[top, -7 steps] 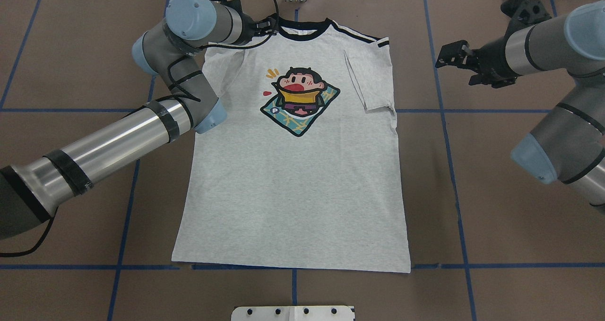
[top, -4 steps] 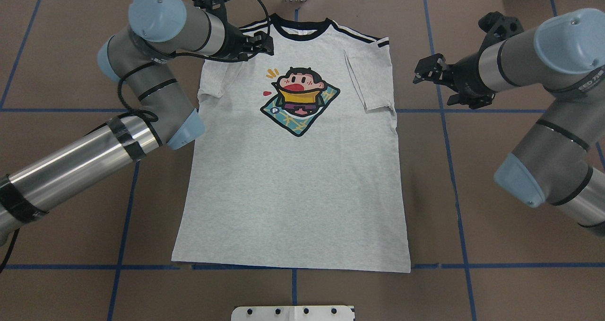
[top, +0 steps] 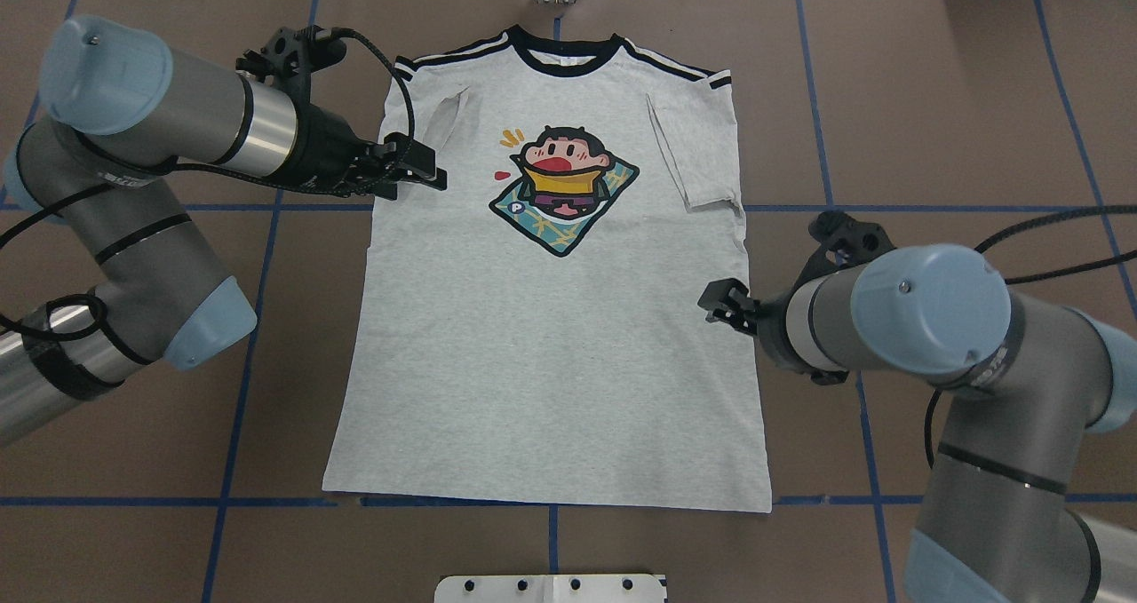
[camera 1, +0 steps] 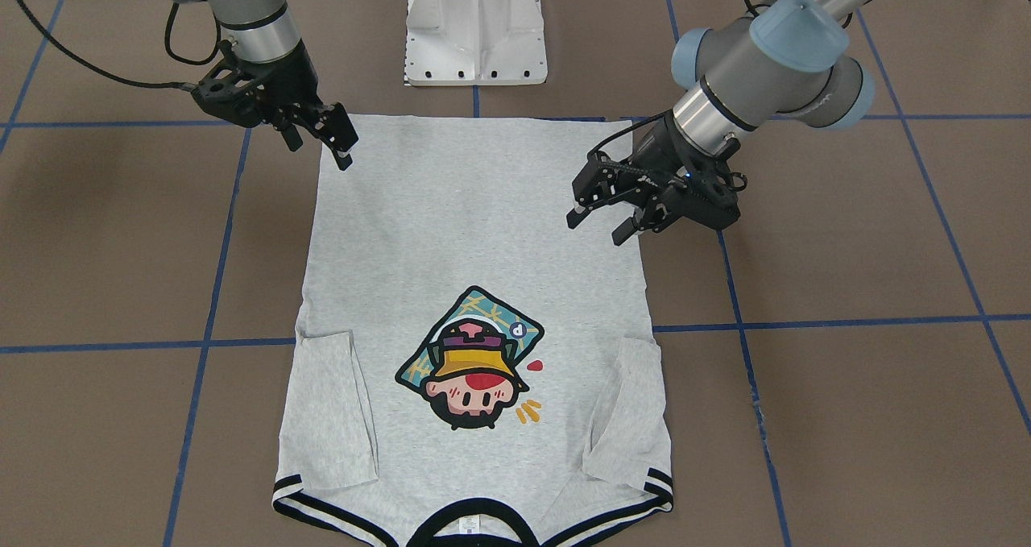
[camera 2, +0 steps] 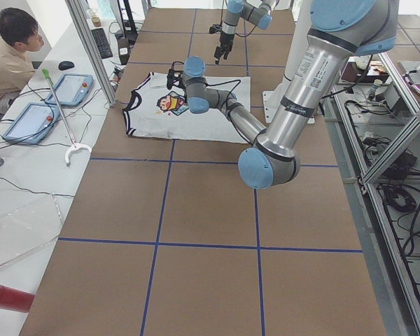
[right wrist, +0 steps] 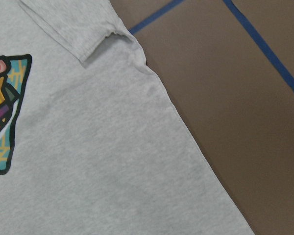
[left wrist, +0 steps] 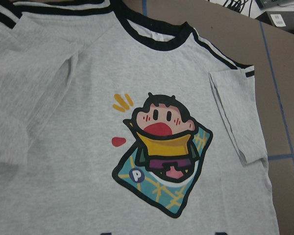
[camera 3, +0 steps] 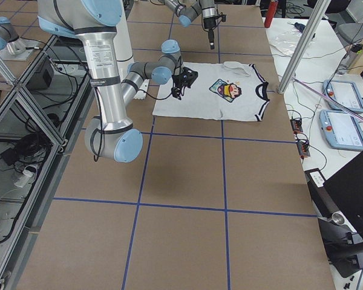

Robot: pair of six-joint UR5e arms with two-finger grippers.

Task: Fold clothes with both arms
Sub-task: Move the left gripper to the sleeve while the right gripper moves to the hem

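The light grey T-shirt (top: 551, 337) lies flat and face up on the table, collar away from the robot, both short sleeves folded in over the body. Its cartoon print (top: 562, 186) shows in the front-facing view (camera 1: 471, 362) and the left wrist view (left wrist: 161, 152). My left gripper (top: 431, 170) hovers open over the shirt's left edge by the folded sleeve, holding nothing; it also shows in the front-facing view (camera 1: 596, 226). My right gripper (top: 718, 305) hovers open at the shirt's right edge, about mid-length, holding nothing. The right wrist view shows that edge (right wrist: 186, 132).
The brown table carries a grid of blue tape lines (top: 835, 230). The white pedestal base (camera 1: 475, 39) stands at the table's near edge behind the shirt's hem. An operator (camera 2: 10, 56) sits beyond the table's far side beside two tablets.
My left gripper has drawn back from the collar to the shirt's left edge by the sleeve. My right gripper has moved from beside the right shoulder to the shirt's right edge at mid-length.
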